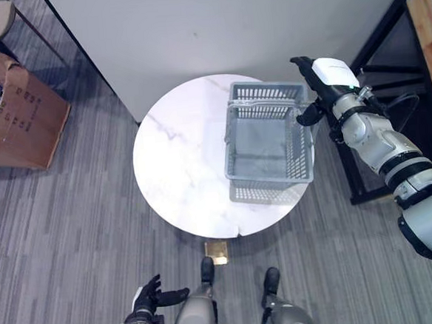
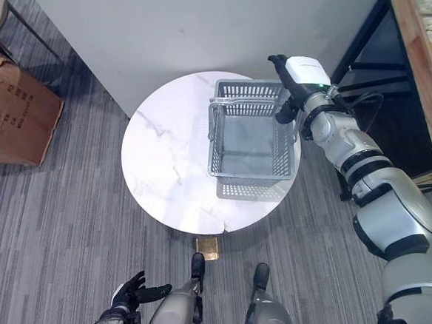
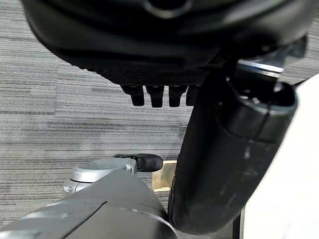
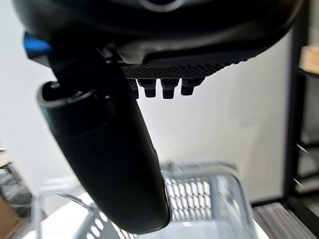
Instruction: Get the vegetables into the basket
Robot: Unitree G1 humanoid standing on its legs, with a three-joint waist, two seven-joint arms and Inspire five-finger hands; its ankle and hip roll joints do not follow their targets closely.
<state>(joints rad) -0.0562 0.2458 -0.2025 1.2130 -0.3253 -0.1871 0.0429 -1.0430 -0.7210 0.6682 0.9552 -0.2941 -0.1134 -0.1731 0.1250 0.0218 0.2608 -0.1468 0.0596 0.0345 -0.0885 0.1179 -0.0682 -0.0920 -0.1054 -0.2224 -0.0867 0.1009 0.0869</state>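
- Basket [image 1: 268, 140] stands on right part of round desk [image 1: 179, 164].
- Right hand [image 1: 315, 77], fingers straight, hovers beside basket's far right corner.
- Left hand [image 1: 152, 294] low, fingers relaxed.

One basket [image 1: 266, 140], one round table [image 1: 179, 164], one cardboard box [image 1: 16, 113].

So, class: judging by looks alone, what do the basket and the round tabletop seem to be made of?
Basket: likely moulded grey plastic, matte, with slotted lattice walls and a thin rim. Tabletop: white with faint grey veins, smooth and slightly glossy; it looks like marble, though it could be a marble-look laminate.
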